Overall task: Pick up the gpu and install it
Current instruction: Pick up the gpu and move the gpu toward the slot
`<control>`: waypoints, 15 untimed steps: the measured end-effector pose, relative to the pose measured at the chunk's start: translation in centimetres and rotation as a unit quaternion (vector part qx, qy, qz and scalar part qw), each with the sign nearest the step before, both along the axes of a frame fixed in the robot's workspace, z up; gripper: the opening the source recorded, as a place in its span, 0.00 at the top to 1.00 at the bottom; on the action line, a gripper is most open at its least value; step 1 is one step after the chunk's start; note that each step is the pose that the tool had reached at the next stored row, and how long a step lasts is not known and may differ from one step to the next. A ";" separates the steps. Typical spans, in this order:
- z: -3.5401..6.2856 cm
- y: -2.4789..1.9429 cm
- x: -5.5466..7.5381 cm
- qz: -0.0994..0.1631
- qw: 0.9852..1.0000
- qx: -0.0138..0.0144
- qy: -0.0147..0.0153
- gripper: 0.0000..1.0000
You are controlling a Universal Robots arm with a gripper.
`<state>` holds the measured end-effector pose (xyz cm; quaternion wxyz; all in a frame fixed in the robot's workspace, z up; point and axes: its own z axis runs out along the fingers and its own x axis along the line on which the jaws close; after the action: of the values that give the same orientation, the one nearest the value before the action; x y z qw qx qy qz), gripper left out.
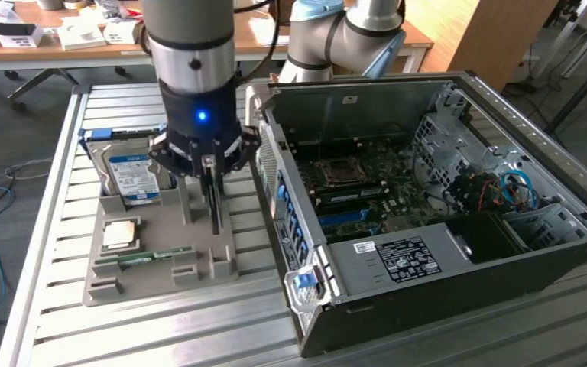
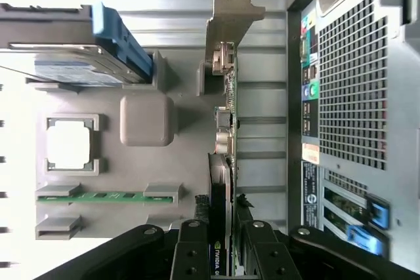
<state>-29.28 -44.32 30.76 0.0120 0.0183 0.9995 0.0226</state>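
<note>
The gpu [image 2: 224, 129] hangs on edge above the grey holder tray [image 2: 141, 162], a dark board with a pale metal bracket at its far end. In the exterior view it is a thin dark strip [image 1: 216, 218] hanging below the fingers, beside the open computer case [image 1: 426, 199]. My gripper [image 1: 210, 187] stands straight over the tray. In the wrist view the gripper [image 2: 222, 257] has its black fingers [image 2: 193, 254] pressed against both faces of the card, shut on it. The card's lower edge is clear above the tray.
On the same tray stand a silver hard drive with a blue-white label [image 1: 135, 176], a square CPU [image 1: 122, 233] and a green RAM stick [image 1: 156, 254]. The case's rear panel [image 2: 354, 96] rises close beside the card. The motherboard [image 1: 365, 191] lies exposed inside. Everything rests on a slatted metal table [image 1: 59, 321].
</note>
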 end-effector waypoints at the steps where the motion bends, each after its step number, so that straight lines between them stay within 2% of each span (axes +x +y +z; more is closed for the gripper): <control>1: 0.42 0.00 0.0 0.000 1.000 0.000 0.000 0.74; 15: 6.19 0.00 0.0 0.000 1.000 0.000 0.000 0.74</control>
<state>-29.29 -44.32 36.95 0.0120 0.0183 0.9995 0.0226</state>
